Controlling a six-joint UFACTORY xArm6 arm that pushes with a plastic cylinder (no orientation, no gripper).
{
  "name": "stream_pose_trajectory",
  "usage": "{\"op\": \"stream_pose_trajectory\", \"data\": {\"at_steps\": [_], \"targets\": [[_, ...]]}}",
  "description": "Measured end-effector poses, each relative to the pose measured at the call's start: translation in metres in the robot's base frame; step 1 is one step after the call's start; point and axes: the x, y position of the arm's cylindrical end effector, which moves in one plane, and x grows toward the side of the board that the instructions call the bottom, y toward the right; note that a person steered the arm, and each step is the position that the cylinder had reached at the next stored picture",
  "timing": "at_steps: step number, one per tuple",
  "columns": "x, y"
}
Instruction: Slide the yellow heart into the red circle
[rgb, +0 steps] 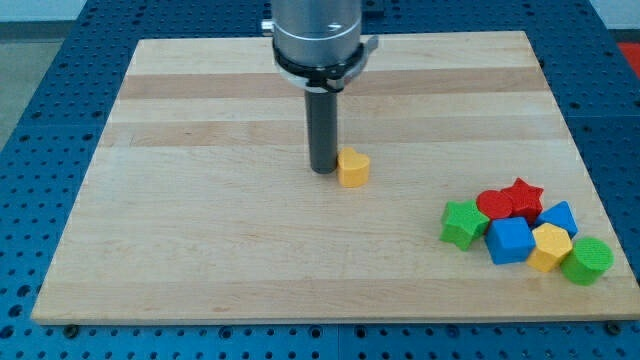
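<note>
The yellow heart (353, 168) lies near the middle of the wooden board. My tip (323, 170) stands right at its left side, touching or nearly touching it. The red circle (494, 204) lies at the view's lower right, at the upper left of a cluster of blocks, well to the right of and a little below the heart.
The cluster holds a red star (523, 195), a green block (462, 223), a blue cube (509, 240), another blue block (558, 217), a yellow hexagon block (550, 245) and a green cylinder (587, 260). The board's right edge (585, 170) is close by.
</note>
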Motion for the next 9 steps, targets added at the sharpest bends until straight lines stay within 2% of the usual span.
{"op": "stream_pose_trajectory", "data": {"at_steps": [3,5,9], "targets": [[0.026,0.058],[0.026,0.092],[0.031,0.124]]}}
